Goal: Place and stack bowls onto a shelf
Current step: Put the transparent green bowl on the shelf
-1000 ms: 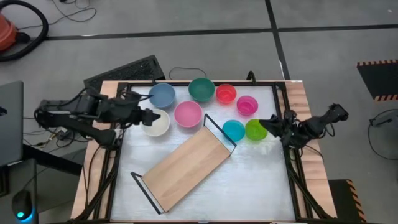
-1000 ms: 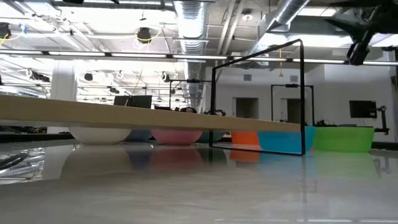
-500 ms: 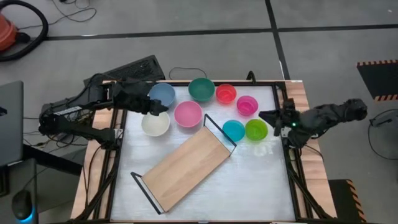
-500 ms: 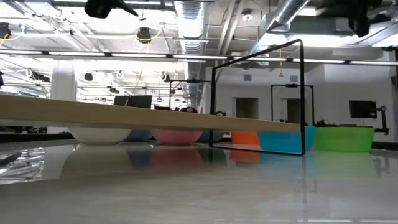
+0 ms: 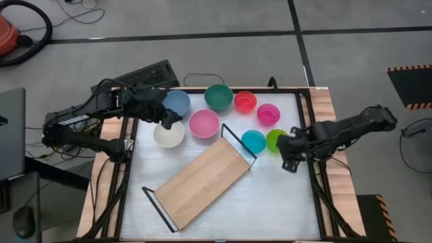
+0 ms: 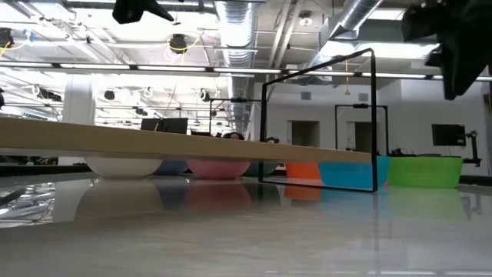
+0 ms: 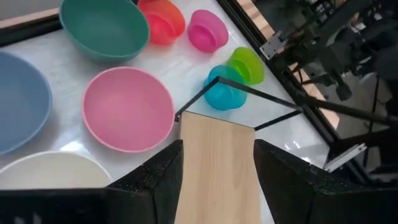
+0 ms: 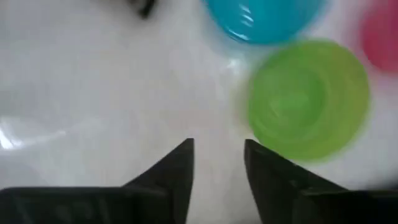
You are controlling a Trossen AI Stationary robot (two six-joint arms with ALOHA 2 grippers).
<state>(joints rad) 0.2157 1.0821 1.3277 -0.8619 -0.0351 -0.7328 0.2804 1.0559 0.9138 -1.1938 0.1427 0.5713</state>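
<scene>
Eight bowls rest on their bases on the white table (image 5: pixel 283 202): blue (image 5: pixel 177 102), teal (image 5: pixel 219 96), red (image 5: pixel 245 102), magenta (image 5: pixel 268 114), pink (image 5: pixel 204 123), cream (image 5: pixel 169 134), cyan (image 5: pixel 253 141) and lime green (image 5: pixel 273 138). The shelf (image 5: pixel 202 181), a light-wood board with black wire loops at both short ends, lies slantwise in front of them. My left gripper (image 5: pixel 169 116) hovers open high between the blue and cream bowls. My right gripper (image 8: pixel 217 165) points down, open, over bare table just on the near side of the lime green bowl (image 8: pixel 308 99).
Black rails run along the table's left, far and right edges (image 5: pixel 312 128). A black keyboard (image 5: pixel 138 74) lies beyond the far left corner. Bare table surface lies to the right of the shelf, toward the near right corner.
My right gripper has come down and toward the near side over the table and tipped from level to pointing down, ending beside the lime green bowl. My left gripper has shifted from over the cream bowl toward the far edge, nearer the blue bowl. No bowl has moved.
</scene>
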